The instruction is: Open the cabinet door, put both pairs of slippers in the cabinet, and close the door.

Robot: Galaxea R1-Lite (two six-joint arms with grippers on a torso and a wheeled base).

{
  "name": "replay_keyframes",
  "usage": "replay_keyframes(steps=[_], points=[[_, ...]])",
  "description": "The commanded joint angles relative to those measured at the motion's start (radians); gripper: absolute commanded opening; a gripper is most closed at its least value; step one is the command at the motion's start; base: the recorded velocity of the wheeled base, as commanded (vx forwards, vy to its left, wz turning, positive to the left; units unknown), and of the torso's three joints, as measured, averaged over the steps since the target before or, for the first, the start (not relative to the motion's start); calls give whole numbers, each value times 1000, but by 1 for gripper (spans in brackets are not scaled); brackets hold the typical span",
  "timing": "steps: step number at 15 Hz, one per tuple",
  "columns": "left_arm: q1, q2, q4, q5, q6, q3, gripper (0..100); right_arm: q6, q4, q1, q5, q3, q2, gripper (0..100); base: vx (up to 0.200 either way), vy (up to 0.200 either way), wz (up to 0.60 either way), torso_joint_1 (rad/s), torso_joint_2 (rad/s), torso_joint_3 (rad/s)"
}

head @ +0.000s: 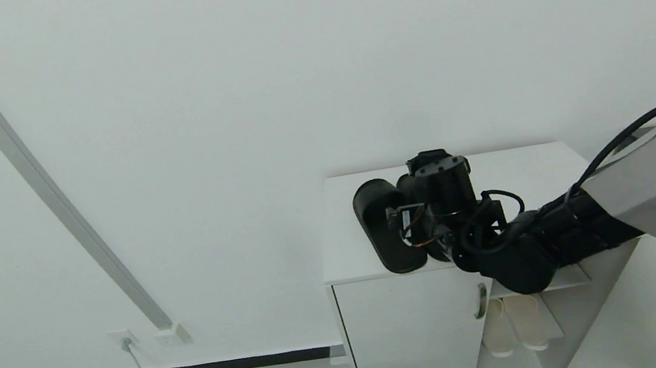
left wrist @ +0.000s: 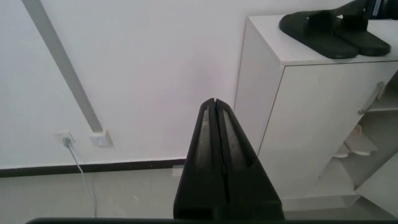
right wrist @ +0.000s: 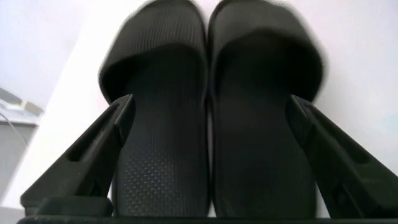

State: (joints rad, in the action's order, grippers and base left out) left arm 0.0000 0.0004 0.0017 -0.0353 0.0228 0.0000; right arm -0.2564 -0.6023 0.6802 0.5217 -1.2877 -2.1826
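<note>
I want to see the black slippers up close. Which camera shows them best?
The right wrist view: both black slippers show close, side by side, inside the open right gripper. The head view has one clear, the other mostly behind the arm. The left wrist view has them small.

Slippers [head: 382, 228] atop cabinet [head: 410, 329] (another pair [head: 512, 326] inside).

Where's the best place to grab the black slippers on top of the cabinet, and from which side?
Pinch the black slippers as one pair across their outer edges, at the soles behind the straps, coming in from the heel end. They lie flat, side by side and touching, so the open right gripper straddling them can likely squeeze both together.
</note>
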Motion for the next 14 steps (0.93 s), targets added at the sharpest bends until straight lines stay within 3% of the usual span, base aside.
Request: replay_keyframes(steps=[1, 14], points=[[0, 0, 0, 0, -1, 0, 0, 3, -19, 4, -3, -5, -54, 100, 0, 0, 0, 0, 0, 0], [0, 0, 0, 0, -1, 0, 0, 98, -36, -80, -32, -341, -302, 100, 0, 0, 0, 0, 0, 0]])
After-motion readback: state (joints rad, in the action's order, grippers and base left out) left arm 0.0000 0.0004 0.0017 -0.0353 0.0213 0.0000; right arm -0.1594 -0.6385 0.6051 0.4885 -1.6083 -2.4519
